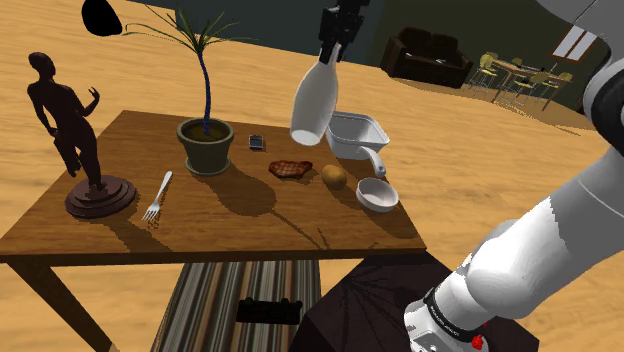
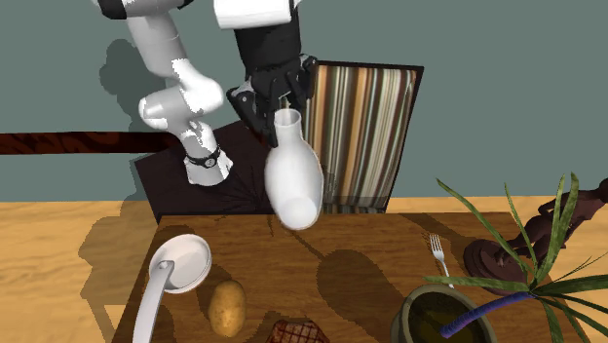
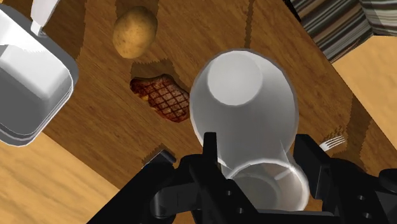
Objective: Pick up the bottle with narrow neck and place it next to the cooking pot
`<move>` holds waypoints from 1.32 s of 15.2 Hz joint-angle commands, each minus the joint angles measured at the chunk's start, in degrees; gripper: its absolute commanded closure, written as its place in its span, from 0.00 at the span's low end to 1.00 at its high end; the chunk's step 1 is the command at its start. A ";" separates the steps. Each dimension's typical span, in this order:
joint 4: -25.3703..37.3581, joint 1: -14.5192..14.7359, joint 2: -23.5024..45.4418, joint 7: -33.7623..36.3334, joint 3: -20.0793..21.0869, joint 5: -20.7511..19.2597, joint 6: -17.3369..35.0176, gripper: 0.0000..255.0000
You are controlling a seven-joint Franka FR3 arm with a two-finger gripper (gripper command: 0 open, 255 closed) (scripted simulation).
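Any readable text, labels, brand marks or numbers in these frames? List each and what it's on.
None readable.
The bottle clasped in the tool is plain white, and so are the pot and the bowl.
The small dark item on the table is too small to tell whether it bears any marking.

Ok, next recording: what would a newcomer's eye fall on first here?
The white bottle hanging in mid-air over the wooden table, clasped at its neck by the black jaws, stands out first. Next come the dark figure statue at the table's end on the shoulder view's left, and the potted plant beside it.
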 commanded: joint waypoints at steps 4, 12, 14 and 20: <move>-2.71 -2.10 -6.05 -5.15 -3.20 0.72 -3.52 1.00; -8.50 -3.42 -11.19 -9.08 -5.79 0.72 -3.04 1.00; -10.99 -3.42 -12.02 -9.16 -5.79 0.73 -1.39 1.00; -17.93 -3.41 -14.14 -9.39 -5.76 0.78 3.43 1.00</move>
